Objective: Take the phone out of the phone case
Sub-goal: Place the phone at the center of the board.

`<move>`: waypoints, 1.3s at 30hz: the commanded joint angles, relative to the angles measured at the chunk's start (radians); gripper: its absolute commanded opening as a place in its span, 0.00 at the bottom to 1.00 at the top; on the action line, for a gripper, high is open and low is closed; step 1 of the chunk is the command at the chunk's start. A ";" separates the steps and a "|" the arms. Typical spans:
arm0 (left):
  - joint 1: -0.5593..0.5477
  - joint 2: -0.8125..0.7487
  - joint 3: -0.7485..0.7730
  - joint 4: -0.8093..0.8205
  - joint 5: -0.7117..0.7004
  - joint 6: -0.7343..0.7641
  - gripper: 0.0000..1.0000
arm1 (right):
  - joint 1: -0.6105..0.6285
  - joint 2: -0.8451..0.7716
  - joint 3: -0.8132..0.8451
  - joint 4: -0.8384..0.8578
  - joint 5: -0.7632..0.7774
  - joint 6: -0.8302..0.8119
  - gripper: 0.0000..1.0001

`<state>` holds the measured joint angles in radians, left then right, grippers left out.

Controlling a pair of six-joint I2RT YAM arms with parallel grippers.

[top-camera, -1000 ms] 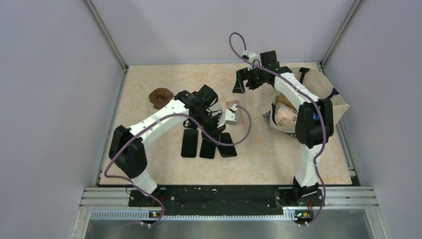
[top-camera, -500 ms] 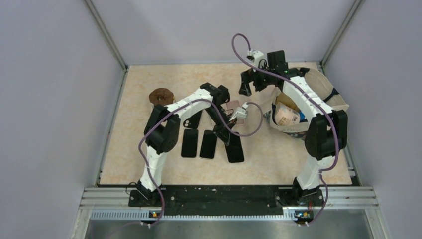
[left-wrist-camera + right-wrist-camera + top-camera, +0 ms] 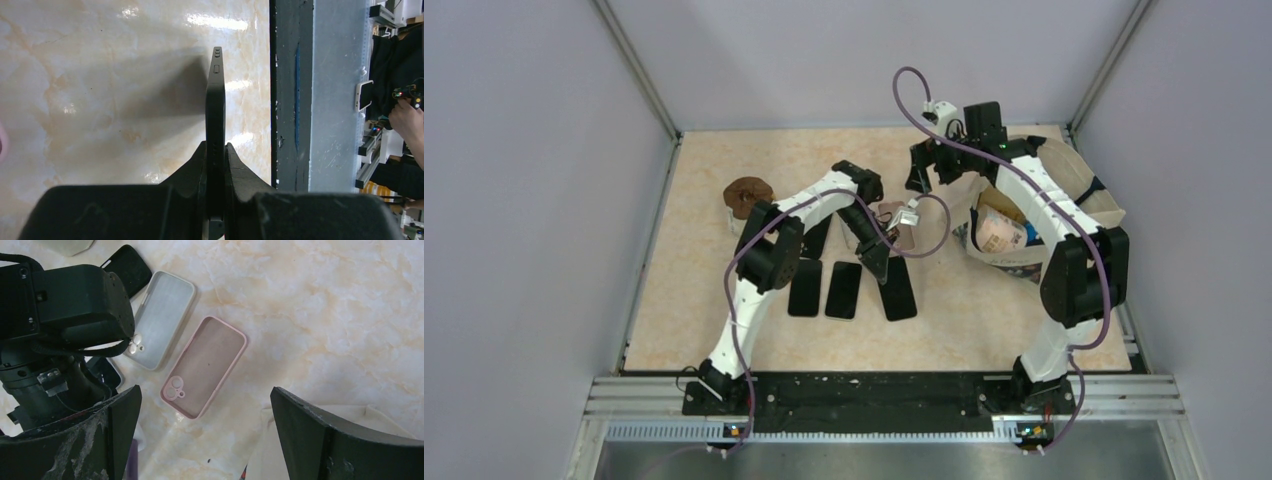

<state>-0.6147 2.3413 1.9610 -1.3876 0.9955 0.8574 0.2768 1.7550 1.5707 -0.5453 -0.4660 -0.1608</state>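
Marble-patterned table point(image 3: 724, 160) carries everything. Left gripper point(image 3: 215, 150) pinches a black phone point(image 3: 215, 100) by one end, edge-on between its closed-in fingers, the rest jutting forward over the tabletop. Right gripper point(image 3: 205, 400) hangs spread wide above an empty pink case point(image 3: 207, 360), a white case point(image 3: 162, 315) just beside it.

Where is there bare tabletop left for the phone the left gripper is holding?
Bare tabletop lies left of the row of dark phones, nearer than the brown object. Another strip runs between those phones and the near edge. Crowded: around the left gripper, where the pink case and white case lie, and by the bag at right.
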 commanded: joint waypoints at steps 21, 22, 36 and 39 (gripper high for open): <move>0.026 0.144 0.147 0.181 -0.231 -0.155 0.42 | -0.006 -0.106 -0.061 0.014 -0.024 -0.010 0.99; 0.027 0.142 0.147 0.188 -0.238 -0.157 0.43 | -0.005 -0.108 -0.063 0.010 -0.022 -0.012 0.99; 0.023 0.104 0.062 0.278 -0.295 -0.199 0.59 | -0.005 -0.171 -0.093 -0.024 -0.017 -0.014 0.99; 0.023 0.087 0.040 0.293 -0.308 -0.210 0.62 | -0.005 -0.182 -0.103 -0.027 -0.016 -0.014 0.99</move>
<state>-0.5964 2.4447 2.0434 -1.2533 0.8253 0.6228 0.2768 1.6318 1.4811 -0.5697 -0.4831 -0.1650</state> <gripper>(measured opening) 0.605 0.987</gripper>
